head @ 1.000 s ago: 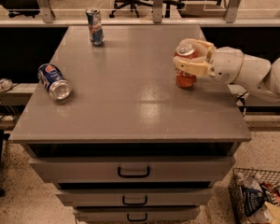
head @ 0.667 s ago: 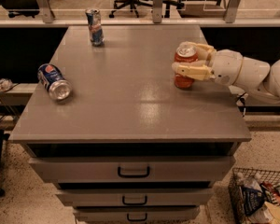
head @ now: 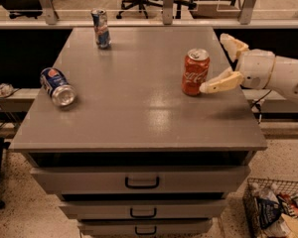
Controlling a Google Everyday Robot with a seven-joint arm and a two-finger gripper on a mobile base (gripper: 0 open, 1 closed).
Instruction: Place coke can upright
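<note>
Toward the right edge of the table point(head: 139, 118), the gripper point(head: 213, 63) has drawn back since the earlier view, jaws released and spread, leaving the coke can point(head: 195, 72) standing free just to its left, long axis vertical.

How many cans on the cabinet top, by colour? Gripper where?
Red-orange: 1, the coke can, upright
Blue: 1, Pepsi can, on its side
Blue-and-silver: 1, slim can, upright
Total: 3
Gripper: open, just right of the coke can
</note>
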